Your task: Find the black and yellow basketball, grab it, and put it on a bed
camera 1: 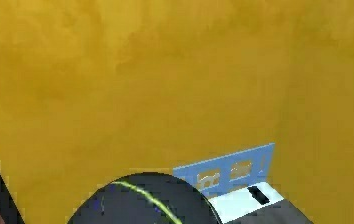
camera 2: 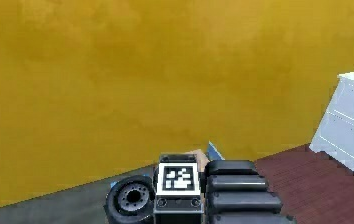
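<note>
Ball: a dark round ball with a thin yellow stripe point(camera 1: 145, 203) sat at the bottom edge of the forward view, close in front of the robot. Its shape and colour fitted the black and yellow basketball. What it rested on could not be told.
Gripper: the dark gripper point(camera 2: 133, 199) lay low in the arm side view, right of the white square marker with black marks point(camera 2: 180, 180) on the dark square arm bar point(camera 2: 240, 195). Whether its fingers were apart or together could not be told, nor whether it held anything.
Done: the finding looked done.
Left: the grab did not look made yet. A bed was yet to be found, and the ball to be put on it.
Edges: a plain mustard-yellow wall point(camera 1: 135, 80) stood close ahead and along the arm's side. A blue panel with pale patterns point(camera 1: 230, 172) and a white slab point(camera 1: 230, 208) bearing a small black object point(camera 1: 255, 195) stood at the forward view's lower right.
Open room: a grey raised surface ran along the wall. Reddish-brown floor point(camera 2: 305, 170) reached toward a white chest of drawers point(camera 2: 350, 120) at the arm side view's right. The robot would likely need to turn away from the wall.
</note>
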